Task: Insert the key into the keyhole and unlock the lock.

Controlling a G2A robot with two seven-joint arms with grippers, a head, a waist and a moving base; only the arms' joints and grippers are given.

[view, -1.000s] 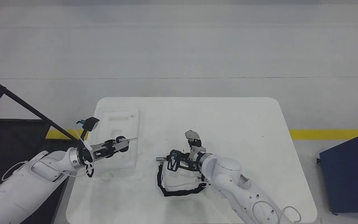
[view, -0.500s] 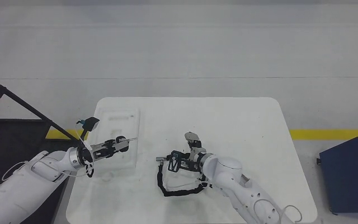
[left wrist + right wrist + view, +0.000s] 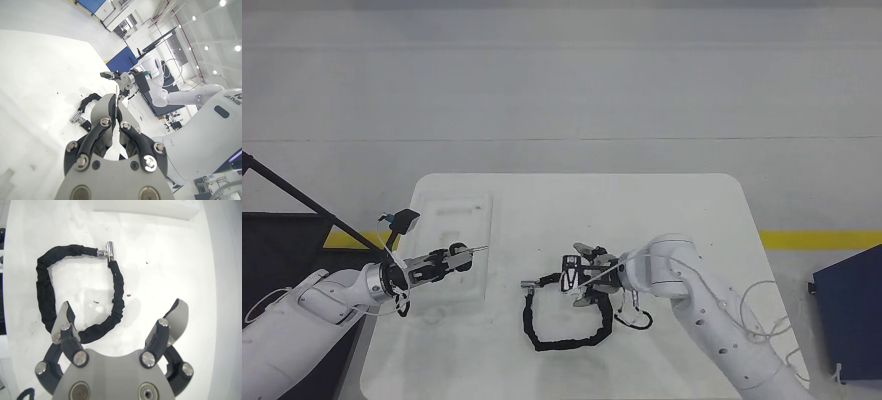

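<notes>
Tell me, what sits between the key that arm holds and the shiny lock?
Only the edge of the white tray and bare table lie between the key and the lock, as the top view shows.

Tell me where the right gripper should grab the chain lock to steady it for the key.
Probably the chrome lock cylinder, pinched across its round body from above by the open right gripper, leaving its ends clear. It is rigid and lies flat on the table; the black fabric sleeve is limp.
</notes>
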